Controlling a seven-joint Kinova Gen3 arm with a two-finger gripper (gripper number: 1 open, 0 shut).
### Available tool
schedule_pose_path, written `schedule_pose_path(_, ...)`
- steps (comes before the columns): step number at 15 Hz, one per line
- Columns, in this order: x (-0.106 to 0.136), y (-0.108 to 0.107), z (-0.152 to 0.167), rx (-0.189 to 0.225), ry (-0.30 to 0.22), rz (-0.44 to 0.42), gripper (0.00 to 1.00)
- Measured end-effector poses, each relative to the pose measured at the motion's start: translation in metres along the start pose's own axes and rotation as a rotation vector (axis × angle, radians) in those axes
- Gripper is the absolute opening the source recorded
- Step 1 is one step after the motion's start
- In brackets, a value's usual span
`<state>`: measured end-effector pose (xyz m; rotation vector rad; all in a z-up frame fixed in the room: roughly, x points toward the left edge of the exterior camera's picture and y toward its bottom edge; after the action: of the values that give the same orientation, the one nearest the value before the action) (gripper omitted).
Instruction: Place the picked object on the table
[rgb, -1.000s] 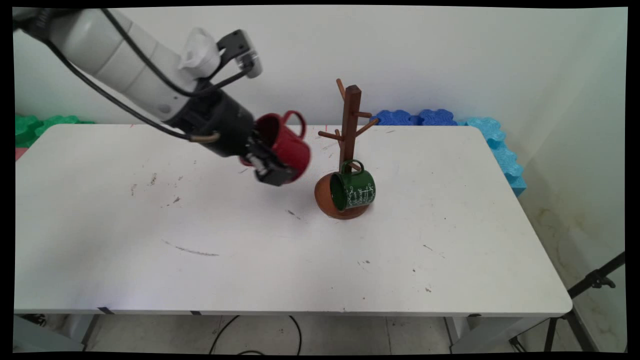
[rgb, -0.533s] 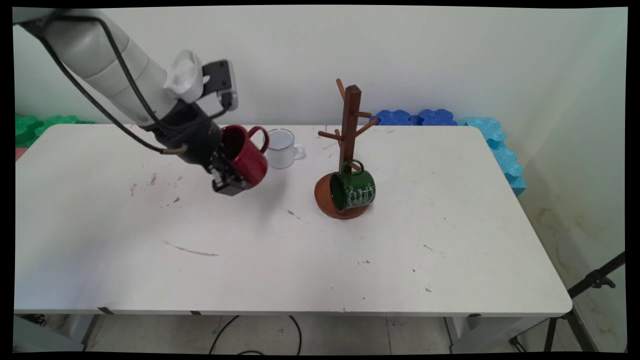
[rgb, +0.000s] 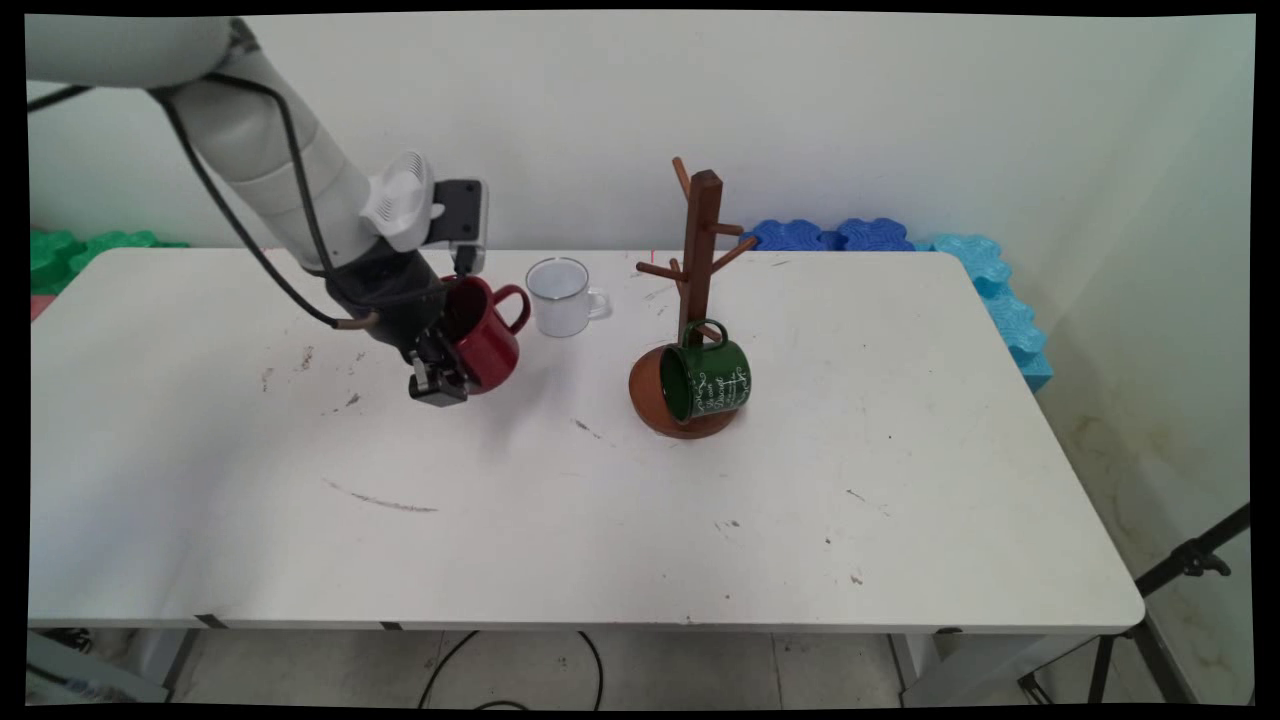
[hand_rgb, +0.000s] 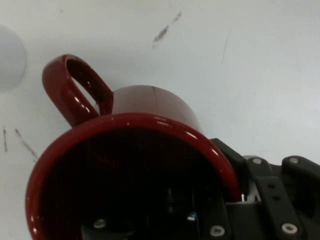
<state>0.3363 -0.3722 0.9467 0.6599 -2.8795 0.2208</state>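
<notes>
My gripper (rgb: 445, 372) is shut on the rim of a red mug (rgb: 487, 338), holding it tilted just above the table, left of centre. In the hand view the red mug (hand_rgb: 145, 165) fills the frame, mouth toward the camera and handle up left, with one finger inside it and one outside. A small white mug (rgb: 560, 297) stands on the table just right of the red one. Farther right, a wooden mug tree (rgb: 700, 250) carries a green mug (rgb: 708, 380) hung on a low peg over its round base.
The white table (rgb: 600, 520) runs to a far edge against the wall. Green foam blocks (rgb: 70, 250) lie behind its left end and blue foam blocks (rgb: 900, 240) behind its right end. A black tripod leg (rgb: 1180, 570) stands off the right side.
The arm has carried the red mug left and down, away from the mug tree. The mug now hangs lower and the white mug behind it has come into sight.
</notes>
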Motion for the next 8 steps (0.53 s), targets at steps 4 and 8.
schedule_pose_path(4,0.005,-0.023,0.024,-0.026,-0.027,0.070,0.00)
schedule_pose_path(8,0.010,-0.045,0.047,-0.058,-0.038,0.132,0.00)
